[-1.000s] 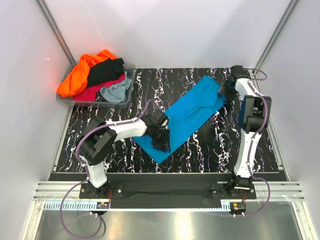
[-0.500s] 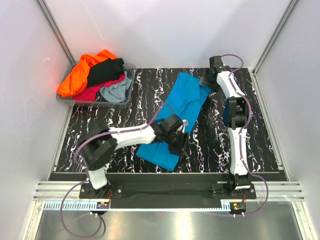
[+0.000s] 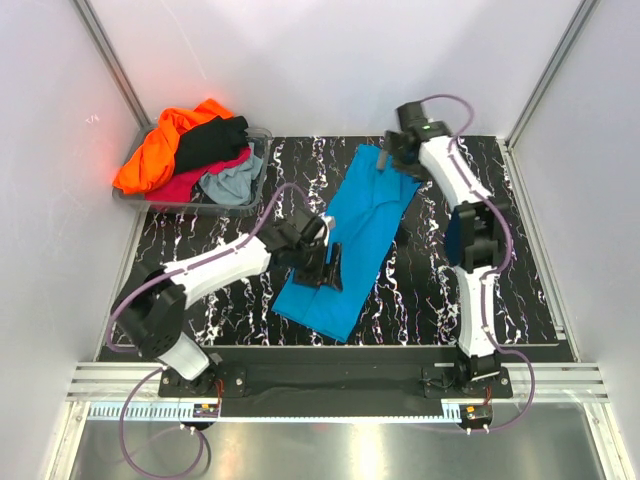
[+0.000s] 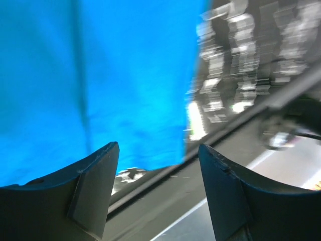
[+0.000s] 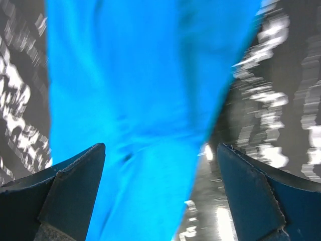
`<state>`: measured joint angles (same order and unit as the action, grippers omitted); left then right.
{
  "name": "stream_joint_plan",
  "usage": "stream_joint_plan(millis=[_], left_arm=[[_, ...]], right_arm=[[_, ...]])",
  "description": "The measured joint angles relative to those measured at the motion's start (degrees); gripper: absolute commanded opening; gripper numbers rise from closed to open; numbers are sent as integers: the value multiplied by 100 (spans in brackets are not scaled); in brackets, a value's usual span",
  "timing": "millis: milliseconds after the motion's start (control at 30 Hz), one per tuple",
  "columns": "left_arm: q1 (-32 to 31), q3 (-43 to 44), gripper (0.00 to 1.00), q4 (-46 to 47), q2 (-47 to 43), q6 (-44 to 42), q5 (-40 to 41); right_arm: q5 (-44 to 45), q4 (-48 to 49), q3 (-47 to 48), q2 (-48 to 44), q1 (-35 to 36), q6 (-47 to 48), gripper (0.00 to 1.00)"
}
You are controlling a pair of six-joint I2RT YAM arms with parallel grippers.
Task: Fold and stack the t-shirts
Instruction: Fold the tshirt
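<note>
— Where is the turquoise t-shirt?
— On the dark marbled tabletop, lying as a long narrow strip that slants from the far middle toward the near edge.
— And the left tool?
— Over the strip's near half, by its left edge. Its fingers stand spread with nothing between them, and blue cloth fills the left part of the view beyond the tips.
— The right tool?
— At the strip's far end, spread wide too and pinching nothing. Both wrist views are blurred, but neither tool touches the cloth.
— The others?
— An orange t-shirt, black t-shirt, crimson t-shirt and grey t-shirt are heaped in the clear bin at the far left corner, well apart from both tools.
</note>
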<state>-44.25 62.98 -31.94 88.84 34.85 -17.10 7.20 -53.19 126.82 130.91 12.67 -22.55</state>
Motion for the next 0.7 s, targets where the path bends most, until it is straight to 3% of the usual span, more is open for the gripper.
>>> stream_joint_plan(millis=[167,367,700], left_arm=[[-35,-326,70,-258,391,-140,518],[-98,-457,70,-205,820,-177,732],[-564,-721,69,1331,1049,988,-289]], right_arm=[[55,0,146,518,671,-105,100],[258,-103,590,1469,876,98,100],[295,-136,2328,2487,1158,914,100]])
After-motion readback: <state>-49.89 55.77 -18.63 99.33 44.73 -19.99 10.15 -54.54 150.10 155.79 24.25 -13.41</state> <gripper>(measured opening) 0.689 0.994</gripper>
